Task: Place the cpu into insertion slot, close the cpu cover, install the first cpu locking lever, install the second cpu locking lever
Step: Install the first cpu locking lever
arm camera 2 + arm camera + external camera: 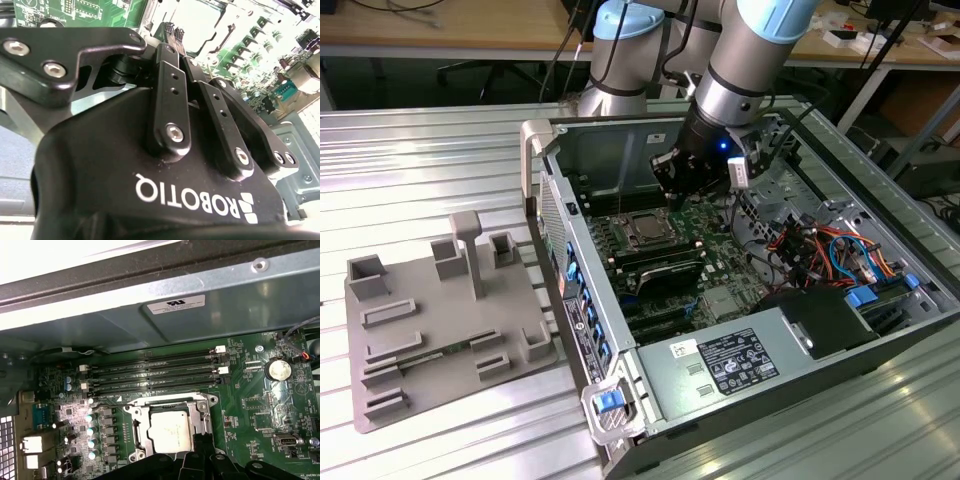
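Left: grey fixture tray [420, 340] on ribbed metal table [420, 160], well apart from the work. Open computer case [555, 200] just right of it, green motherboard [715, 225] inside.

Hidden or unclear:
- Near edge of the cpu [170, 432] is cut off by the gripper body in the first wrist view.
- Locking levers are too hard to make out.
- Can't tell if the cpu cover [167, 404] is latched.

The cpu sits in the insertion slot [129, 411], with the cover's frame lying flat around it. The long black memory slots [155, 372] are just beyond, toward the case wall.

The gripper [204, 442] is down over the right edge of the socket, its fingertips [167, 29] drawn together. Nothing seen between them, contact with the frame unclear. The arm blocks the far board in the exterior view.

Right: coloured cables [820, 250]. Power supply [730, 365] nearest the camera.
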Tool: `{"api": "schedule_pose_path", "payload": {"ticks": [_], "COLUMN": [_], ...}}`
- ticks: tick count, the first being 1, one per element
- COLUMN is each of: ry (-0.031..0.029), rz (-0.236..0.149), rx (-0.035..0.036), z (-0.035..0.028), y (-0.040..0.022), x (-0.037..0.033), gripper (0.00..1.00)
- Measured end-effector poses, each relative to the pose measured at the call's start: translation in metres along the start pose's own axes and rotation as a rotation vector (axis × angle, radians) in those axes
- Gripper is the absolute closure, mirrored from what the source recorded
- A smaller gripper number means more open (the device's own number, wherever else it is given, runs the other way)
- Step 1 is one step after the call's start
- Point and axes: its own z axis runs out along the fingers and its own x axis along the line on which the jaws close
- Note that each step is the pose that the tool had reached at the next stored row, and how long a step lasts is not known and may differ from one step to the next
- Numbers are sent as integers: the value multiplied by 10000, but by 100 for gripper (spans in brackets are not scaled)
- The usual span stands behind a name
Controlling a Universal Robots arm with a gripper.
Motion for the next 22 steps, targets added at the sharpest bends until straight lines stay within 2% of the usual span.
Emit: {"api": "schedule_pose_path", "payload": {"ticks": [12,17,19,22], "ry": [16,35,49,52], "rz": [-323,-687,-987,-1039], "rx": [19,40,56,60], "z": [0,0,3,5], "y": [-3,-3,-3,-3], "x": [0,0,0,0], "gripper": [89,89,89,89]}}
